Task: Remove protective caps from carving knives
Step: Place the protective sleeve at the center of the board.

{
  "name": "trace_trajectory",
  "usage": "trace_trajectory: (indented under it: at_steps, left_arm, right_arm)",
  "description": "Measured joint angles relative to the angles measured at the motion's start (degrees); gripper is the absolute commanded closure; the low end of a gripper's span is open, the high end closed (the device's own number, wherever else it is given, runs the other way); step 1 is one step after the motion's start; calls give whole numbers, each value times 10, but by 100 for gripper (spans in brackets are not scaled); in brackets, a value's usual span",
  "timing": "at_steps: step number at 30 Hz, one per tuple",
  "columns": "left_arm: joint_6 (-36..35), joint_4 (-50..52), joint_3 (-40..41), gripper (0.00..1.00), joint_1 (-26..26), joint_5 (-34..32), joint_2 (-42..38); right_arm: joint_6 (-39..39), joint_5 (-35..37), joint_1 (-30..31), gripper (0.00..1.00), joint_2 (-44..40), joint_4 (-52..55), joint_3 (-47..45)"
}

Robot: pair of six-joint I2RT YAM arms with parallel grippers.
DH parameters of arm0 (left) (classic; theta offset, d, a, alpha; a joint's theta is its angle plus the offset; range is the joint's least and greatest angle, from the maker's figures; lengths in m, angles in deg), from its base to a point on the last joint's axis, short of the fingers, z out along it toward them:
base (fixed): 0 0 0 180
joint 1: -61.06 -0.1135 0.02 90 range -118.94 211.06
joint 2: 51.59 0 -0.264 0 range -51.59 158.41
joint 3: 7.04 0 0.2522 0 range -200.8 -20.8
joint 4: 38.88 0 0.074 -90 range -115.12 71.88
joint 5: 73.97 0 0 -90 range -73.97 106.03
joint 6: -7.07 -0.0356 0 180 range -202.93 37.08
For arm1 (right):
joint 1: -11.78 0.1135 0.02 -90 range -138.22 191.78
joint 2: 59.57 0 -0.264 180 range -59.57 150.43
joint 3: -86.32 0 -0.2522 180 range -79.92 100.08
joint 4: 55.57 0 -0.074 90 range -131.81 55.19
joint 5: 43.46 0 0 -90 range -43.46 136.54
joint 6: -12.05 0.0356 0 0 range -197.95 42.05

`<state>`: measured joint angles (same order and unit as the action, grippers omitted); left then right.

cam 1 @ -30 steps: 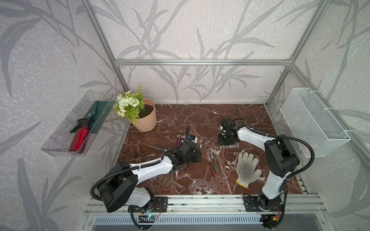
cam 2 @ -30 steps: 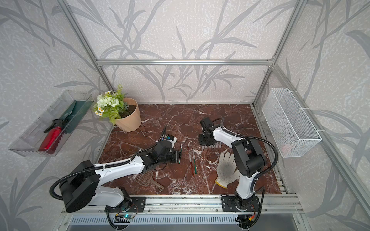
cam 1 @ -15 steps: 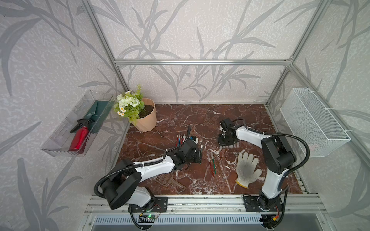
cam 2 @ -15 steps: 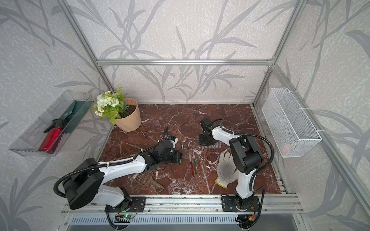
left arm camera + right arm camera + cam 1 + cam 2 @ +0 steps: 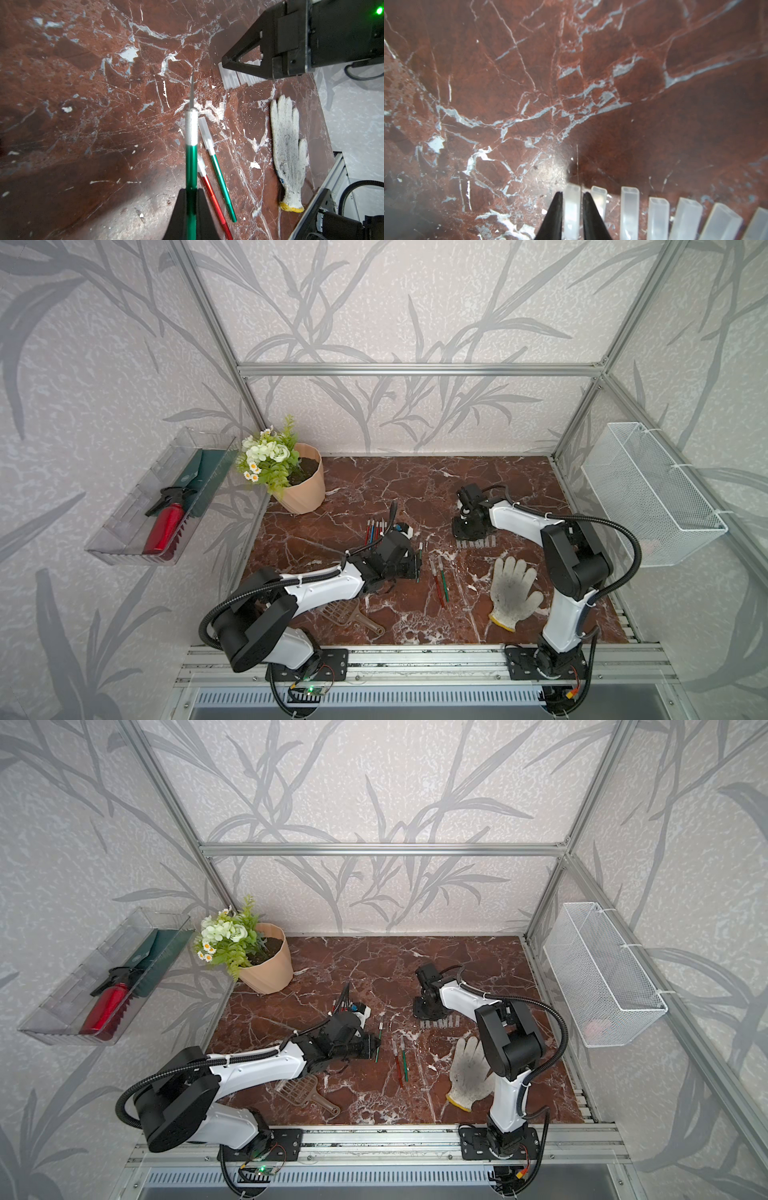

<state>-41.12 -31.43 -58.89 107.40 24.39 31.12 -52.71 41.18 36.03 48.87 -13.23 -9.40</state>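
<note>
Lying side by side on the red marble tabletop (image 5: 332,497), a bunch of carving knives (image 5: 376,529) with red and blue handles shows in both top views at ten o'clock from its middle. At three o'clock a short row of protective caps (image 5: 478,543) lies loose, and the right gripper (image 5: 465,536) points straight down at the end of the row nearest the middle. The left gripper (image 5: 413,566) sits low over the marble near the centre. A pair of knives (image 5: 439,583) lies at six o'clock and a work glove (image 5: 513,593) at four.

From the left wrist, the left gripper's fingers are clamped tight on a green knife (image 5: 191,162). It has a glossy green handle, a knurled silver collar and a thin blade left bare. Just beside it on the marble lie a second green knife (image 5: 222,182) and a red knife (image 5: 216,204), each with a milky sleeve over its tip.

From the right wrist, the right gripper's jaws stand slightly apart, straddling the end cap (image 5: 572,212) with a sliver of gap on either side. The caps are stubby, hollow, squarish tubes, frosted white.
</note>
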Motion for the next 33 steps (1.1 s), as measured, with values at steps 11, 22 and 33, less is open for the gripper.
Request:
trace_trajectory:
  at_steps: [11,22,33]
  left_arm:
    - [0,0,0,95,0,3,0]
    - [-5,26,-6,95,-8,-4,0]
    - [-23,137,-101,95,-31,-38,19]
  right_arm:
    - [0,0,0,78,1,0,0]
    - [-11,4,0,76,-33,-9,-28]
    - [-25,-26,0,55,-222,-75,-173]
